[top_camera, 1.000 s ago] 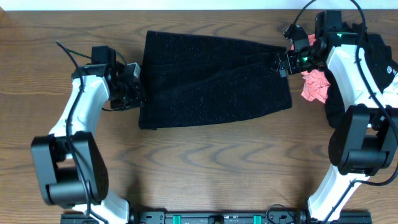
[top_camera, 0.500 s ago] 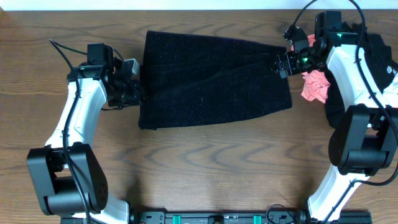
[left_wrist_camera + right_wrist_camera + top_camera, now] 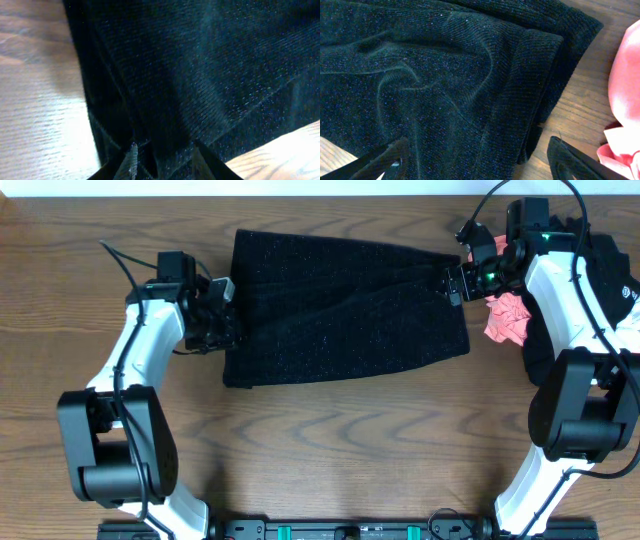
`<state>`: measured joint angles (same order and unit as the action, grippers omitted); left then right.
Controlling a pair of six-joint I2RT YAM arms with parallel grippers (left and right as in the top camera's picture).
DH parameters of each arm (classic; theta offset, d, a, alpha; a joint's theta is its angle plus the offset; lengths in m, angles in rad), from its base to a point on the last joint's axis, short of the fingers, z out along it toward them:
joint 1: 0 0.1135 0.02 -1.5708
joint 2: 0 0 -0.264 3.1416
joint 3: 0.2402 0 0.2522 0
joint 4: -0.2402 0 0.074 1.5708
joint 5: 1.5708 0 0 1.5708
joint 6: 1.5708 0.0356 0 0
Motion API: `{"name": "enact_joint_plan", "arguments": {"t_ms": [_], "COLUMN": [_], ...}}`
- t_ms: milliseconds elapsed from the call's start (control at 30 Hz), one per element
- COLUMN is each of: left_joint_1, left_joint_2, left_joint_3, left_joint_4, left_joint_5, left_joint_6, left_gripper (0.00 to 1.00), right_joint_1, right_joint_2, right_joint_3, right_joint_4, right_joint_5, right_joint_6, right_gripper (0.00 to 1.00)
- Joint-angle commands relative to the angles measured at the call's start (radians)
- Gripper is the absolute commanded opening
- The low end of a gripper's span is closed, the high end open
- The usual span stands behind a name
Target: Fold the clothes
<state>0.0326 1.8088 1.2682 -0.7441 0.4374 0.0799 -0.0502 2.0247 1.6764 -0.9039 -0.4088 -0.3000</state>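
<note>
The wooden table [image 3: 330,440] bears the black clothes [image 3: 340,310] and a pink cloth [image 3: 505,315].

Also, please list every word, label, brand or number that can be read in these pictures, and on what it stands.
Readable text: none.
Small white mark on the black item at the table's right edge, overhead view: too small to read.
The black garment: no label or print visible.
</note>
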Motion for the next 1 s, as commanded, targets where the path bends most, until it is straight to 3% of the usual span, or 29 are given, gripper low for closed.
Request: {"name": "enact_joint_plan", "arguments": {"t_ms": [0, 467, 667, 967], "left_joint_1": [-0.026, -0.051, -0.051, -0.051], "left_joint_2": [0.010, 0.049, 0.055, 0.055], "left_joint_3": [-0.006, -0.008, -0.008, -0.008], "left_joint_4": [0.017, 0.015, 0.016, 0.016], "left_joint_5": [-0.004, -0.072, -0.072, -0.072], "left_joint_6": [0.013, 0.010, 0.005, -0.011], "left_gripper": [0.37, 0.37, 0.37, 0.36], "right_joint_1": [-0.009, -0.010, -0.010, -0.027], "right_joint_2": [0.001, 0.017, 0.069, 0.104], "right_joint_3": [0.003, 0.003, 0.003, 0.003], "right_joint_4": [-0.001, 0.007, 0.015, 0.063], "right_joint_5": [-0.014, -0.006, -0.012, -0.011], "right_joint_6": [-0.016, -0.035, -0.034, -0.039], "right_gripper": [0.86, 0.84, 0.77, 0.75]}}
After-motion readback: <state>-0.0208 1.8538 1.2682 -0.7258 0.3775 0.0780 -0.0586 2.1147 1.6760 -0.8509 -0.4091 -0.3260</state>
